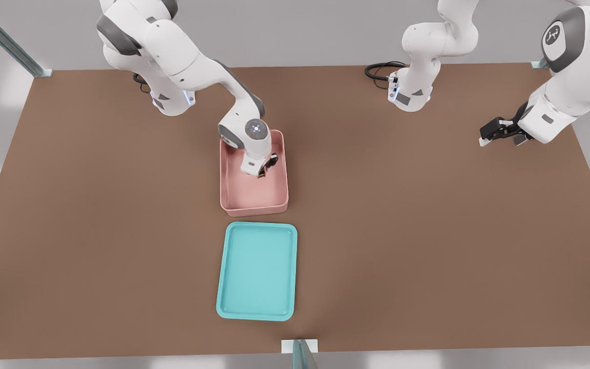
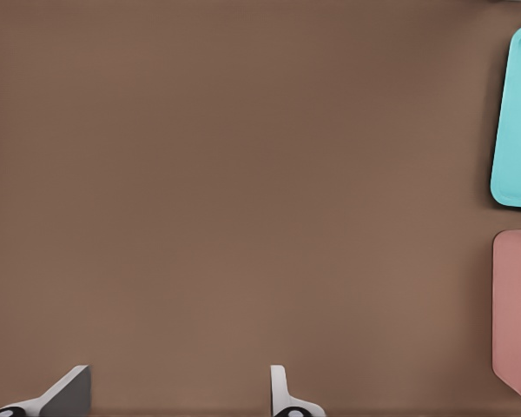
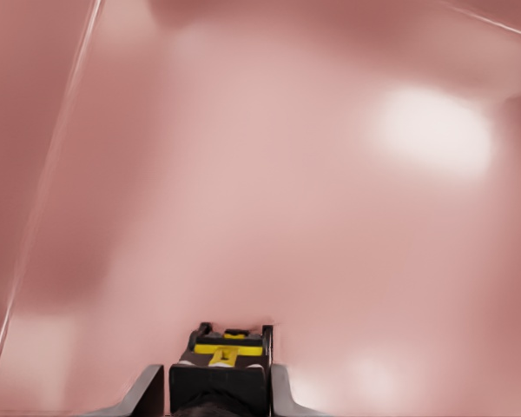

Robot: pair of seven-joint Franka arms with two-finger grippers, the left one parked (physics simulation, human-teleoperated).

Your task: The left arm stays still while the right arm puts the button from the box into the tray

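The tiny black button with its yellow cap sits clamped between the fingers of the right arm's gripper inside the pink raised-wall box, while the shallow turquoise tray lies just beside the box, nearer the front view's bottom edge

button partly hidden between end effector fingers; box cropped
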